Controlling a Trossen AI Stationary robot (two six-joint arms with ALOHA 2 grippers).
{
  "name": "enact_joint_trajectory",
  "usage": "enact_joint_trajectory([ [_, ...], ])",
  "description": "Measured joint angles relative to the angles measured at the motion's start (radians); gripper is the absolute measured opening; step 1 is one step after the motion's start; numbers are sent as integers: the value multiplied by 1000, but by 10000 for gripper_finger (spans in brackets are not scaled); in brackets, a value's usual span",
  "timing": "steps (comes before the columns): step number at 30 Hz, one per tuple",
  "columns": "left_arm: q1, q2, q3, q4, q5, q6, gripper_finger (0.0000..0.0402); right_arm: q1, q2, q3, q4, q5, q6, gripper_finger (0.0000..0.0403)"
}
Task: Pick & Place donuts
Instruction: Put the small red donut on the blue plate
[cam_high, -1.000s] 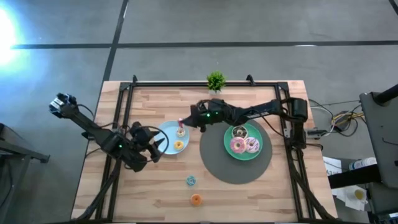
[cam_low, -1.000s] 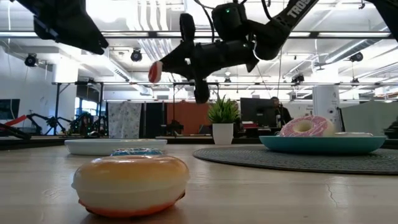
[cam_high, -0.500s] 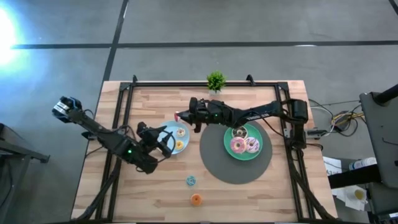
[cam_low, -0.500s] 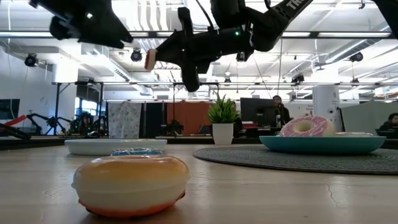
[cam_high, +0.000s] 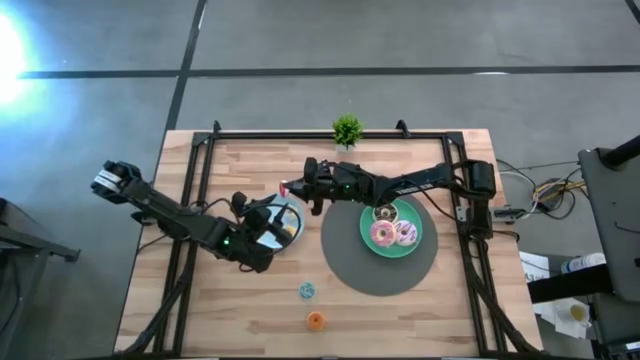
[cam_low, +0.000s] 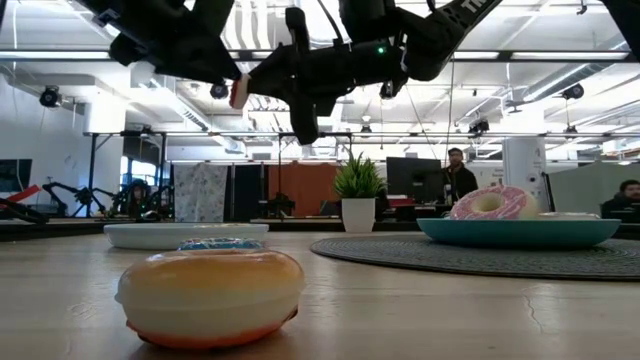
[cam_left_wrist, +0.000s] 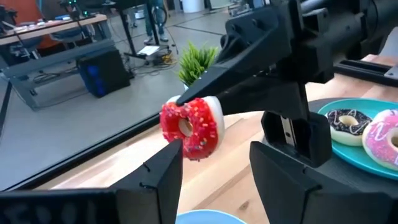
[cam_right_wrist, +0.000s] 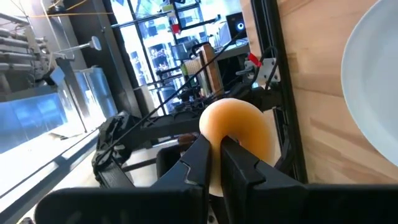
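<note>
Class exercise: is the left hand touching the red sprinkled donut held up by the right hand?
Apart. In the left wrist view, the red sprinkled donut sits pinched in the right hand, beyond the left hand, whose open fingers have not closed on it.

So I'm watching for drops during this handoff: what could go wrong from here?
1. The right gripper pinches the red mini donut only by its rim, in the air; a bump could knock it loose.
2. The left gripper, open, sits just short of it, so closing off-centre may miss.
3. Both arms crowd above the light-blue plate.

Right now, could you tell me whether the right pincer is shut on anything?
Shut on a red sprinkled mini donut, pinched through its hole by the right pincer.
</note>
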Motion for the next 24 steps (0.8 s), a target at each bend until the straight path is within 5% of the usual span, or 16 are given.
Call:
enact_joint_trajectory([
  [19,81,33,8,7,21,54,160,4,0,5,-3,-22,-21,18],
  [24,85,32,14,7,64,63,125,4,0,5,-5,-23,-67,27],
])
